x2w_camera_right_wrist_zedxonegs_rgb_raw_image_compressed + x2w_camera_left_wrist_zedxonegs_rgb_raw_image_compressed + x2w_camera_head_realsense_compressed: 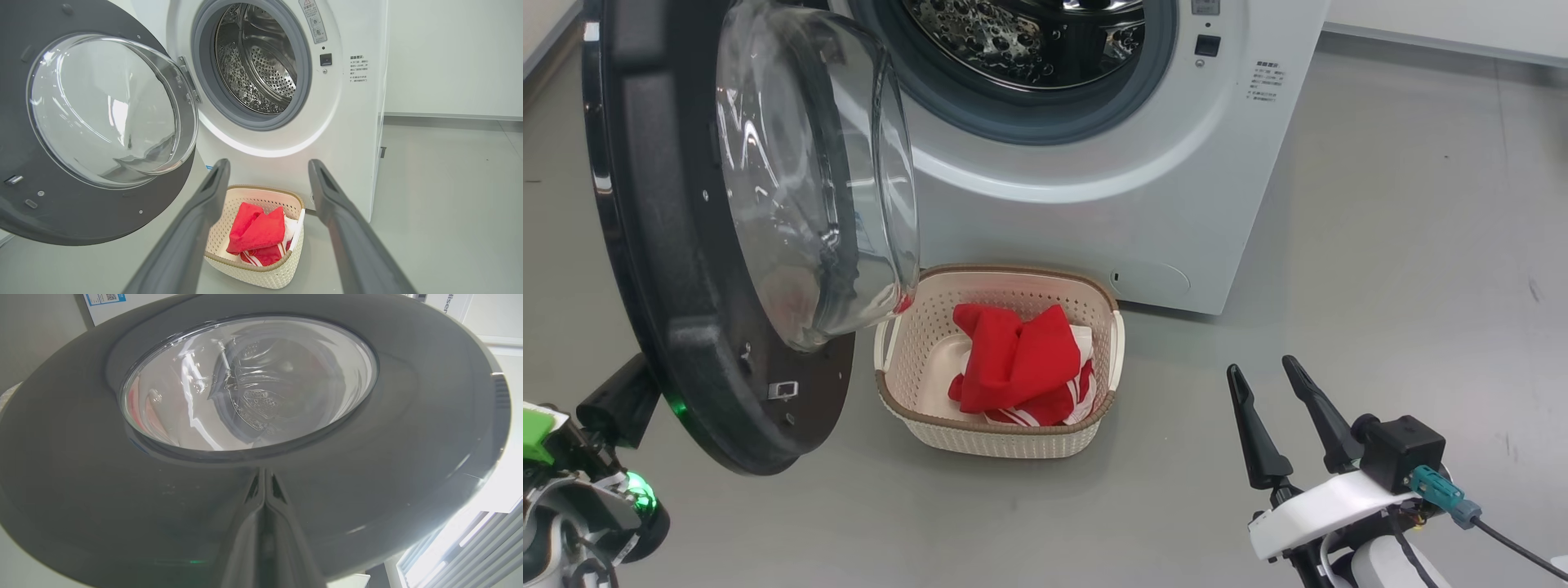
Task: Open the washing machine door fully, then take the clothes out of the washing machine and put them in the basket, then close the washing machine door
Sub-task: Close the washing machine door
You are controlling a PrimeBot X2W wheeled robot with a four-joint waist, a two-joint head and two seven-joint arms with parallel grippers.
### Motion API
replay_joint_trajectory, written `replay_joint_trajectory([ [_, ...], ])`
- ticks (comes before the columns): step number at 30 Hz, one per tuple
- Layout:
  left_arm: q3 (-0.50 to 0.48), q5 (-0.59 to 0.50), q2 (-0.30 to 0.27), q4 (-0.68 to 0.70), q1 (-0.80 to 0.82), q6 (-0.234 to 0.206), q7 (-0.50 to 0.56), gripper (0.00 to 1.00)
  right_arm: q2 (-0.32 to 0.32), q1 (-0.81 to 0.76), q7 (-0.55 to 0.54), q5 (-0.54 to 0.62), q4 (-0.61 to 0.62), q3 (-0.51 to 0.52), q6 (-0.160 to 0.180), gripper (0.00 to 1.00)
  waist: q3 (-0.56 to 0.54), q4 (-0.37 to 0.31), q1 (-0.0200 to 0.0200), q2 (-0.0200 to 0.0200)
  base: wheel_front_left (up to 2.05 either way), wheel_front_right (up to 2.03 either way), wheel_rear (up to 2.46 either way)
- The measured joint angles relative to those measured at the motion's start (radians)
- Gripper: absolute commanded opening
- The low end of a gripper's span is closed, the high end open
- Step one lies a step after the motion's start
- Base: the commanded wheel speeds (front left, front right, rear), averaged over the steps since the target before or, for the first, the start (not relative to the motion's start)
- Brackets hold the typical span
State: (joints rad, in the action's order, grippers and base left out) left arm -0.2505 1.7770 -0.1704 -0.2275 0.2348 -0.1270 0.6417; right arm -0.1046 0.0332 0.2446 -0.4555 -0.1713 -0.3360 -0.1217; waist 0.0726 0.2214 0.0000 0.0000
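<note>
The washing machine (1094, 212) stands with its steel drum (261, 69) showing bare. Its round black washing machine door (662, 245) hangs swung out to the left, the glass bowl facing the basket. The cream basket (1005, 441) sits on the floor before the machine, with the red clothes (1017, 359) bundled inside it. In the left wrist view my left gripper (264, 473) is shut, its tips at the door's outer face (81, 477) just under the glass. My right gripper (1263, 367) is open and holds nothing, low at the right of the basket (261, 275), fingers pointing toward the clothes (257, 230).
Grey floor (1380, 245) stretches to the right of the machine. A pale wall and skirting (449, 116) run behind it. My left arm (588, 482) sits low behind the door's bottom edge. The door overhangs the basket's left rim.
</note>
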Motion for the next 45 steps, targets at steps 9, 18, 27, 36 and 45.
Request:
replay_joint_trajectory([
  [9, 0.009, 0.01, 0.019, 0.018, -0.02, 0.0, 0.005, 0.0, 0.003, 0.0, 0.0, 0.0, 0.0, -0.003, 0.0, 1.0, 0.004, -0.044, 0.0, 0.0, 0.0, 0.0, 0.0],
  [18, 0.031, 0.027, 0.036, 0.042, -0.032, 0.0, 0.01, 0.0, 0.008, 0.007, 0.0, 0.0, -0.002, 0.001, 0.0, 1.0, 0.009, -0.107, 0.0, 0.0, 0.0, 0.0, 0.0],
  [27, 0.064, 0.061, 0.062, 0.082, -0.043, -0.001, 0.027, 0.0, 0.01, 0.01, 0.0, 0.0, -0.007, 0.004, 0.0, 1.0, 0.012, -0.181, 0.0, 0.0, 0.0, 0.0, 0.0],
  [36, 0.094, 0.062, 0.074, 0.09, -0.059, -0.001, 0.026, 0.0, 0.013, 0.014, 0.0, 0.0, -0.009, 0.004, 0.0, 1.0, 0.018, -0.257, 0.0, 0.0, 0.0, 0.0, 0.0],
  [45, 0.087, 0.068, 0.094, 0.069, -0.06, -0.001, -0.045, 0.0, 0.018, 0.021, 0.0, 0.0, -0.01, 0.004, 0.0, 1.0, 0.032, -0.344, 0.0, 0.0, 0.0, 0.0, 0.0],
])
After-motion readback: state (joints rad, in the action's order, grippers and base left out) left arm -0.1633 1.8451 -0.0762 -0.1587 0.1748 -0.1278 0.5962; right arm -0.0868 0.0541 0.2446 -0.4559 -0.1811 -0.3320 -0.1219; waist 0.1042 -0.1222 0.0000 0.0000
